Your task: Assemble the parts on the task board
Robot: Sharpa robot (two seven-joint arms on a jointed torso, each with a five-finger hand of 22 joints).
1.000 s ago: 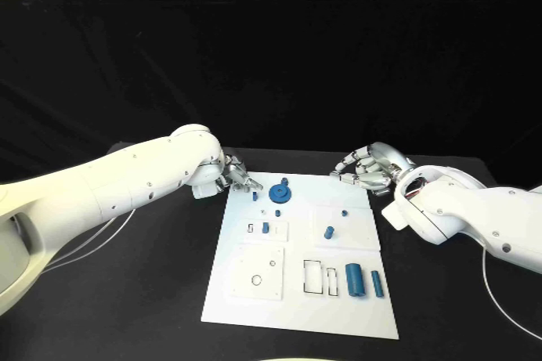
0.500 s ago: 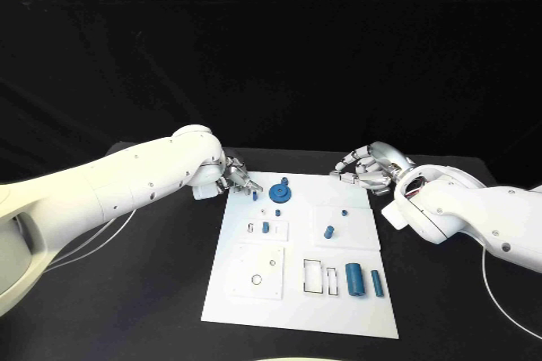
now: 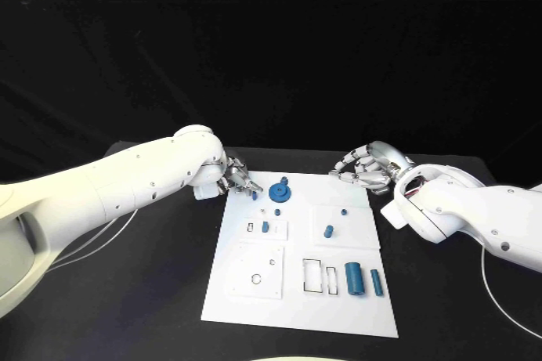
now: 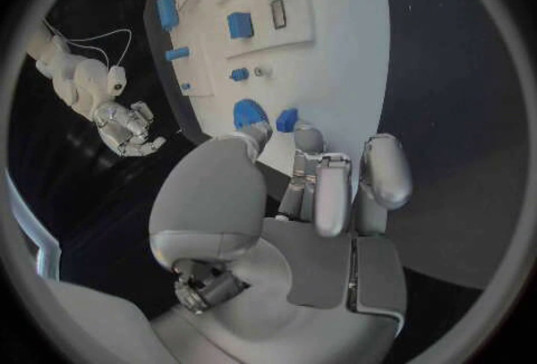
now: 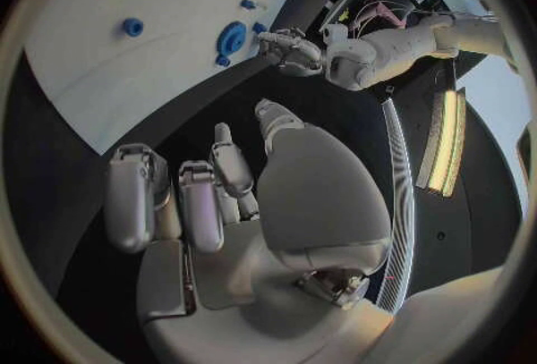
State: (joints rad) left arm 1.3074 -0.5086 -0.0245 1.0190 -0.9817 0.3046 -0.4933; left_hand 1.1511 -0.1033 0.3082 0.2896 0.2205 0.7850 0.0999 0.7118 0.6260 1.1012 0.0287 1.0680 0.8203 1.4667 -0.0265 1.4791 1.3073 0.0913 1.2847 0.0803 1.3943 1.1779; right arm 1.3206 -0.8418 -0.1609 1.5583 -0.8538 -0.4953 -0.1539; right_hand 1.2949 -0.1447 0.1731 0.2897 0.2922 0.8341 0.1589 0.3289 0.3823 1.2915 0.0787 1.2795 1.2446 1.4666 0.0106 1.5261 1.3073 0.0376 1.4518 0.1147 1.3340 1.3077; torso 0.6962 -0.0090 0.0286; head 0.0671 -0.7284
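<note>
Hovering at the task board [image 3: 296, 298] far corners, left hand [image 3: 234, 178] and right hand [image 3: 363, 169] curl their fingers on nothing, a blue disc part [image 3: 279, 193] between them

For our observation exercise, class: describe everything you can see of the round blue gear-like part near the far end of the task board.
The round blue part is a flat disc with a raised hub at its centre and looks like matte plastic. It lies flat on the white task board, near the board's far edge. A smaller blue piece sits just beyond it; whether they touch cannot be told. The left robot hand is close beside it, at the board's far left corner, apparently not touching it.
</note>
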